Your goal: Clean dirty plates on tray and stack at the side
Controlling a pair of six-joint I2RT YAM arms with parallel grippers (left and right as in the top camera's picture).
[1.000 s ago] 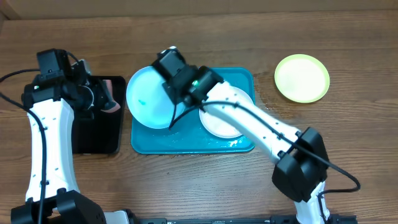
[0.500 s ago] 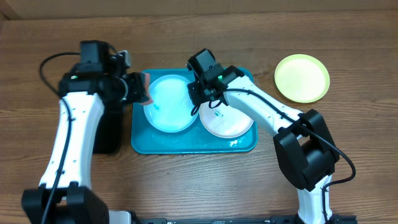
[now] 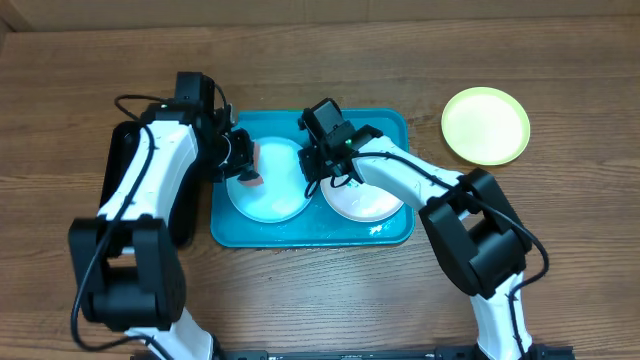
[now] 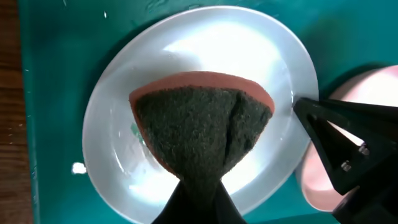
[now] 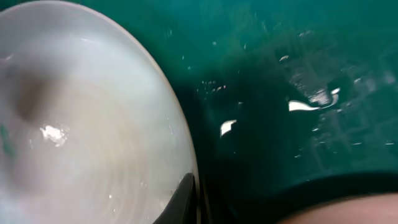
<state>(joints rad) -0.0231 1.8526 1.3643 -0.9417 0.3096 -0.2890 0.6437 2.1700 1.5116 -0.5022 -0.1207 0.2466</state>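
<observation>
Glossy pale-blue plate (image 4: 205, 43), green smudge (image 4: 134, 129)

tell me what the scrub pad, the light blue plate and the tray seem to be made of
The scrub pad shows a coarse, matte dark fibre face on salmon foam-like backing. The light blue plate is probably plastic: smooth, glossy, bright glare. The tray looks like moulded turquoise plastic, shiny with wet droplets.
</observation>
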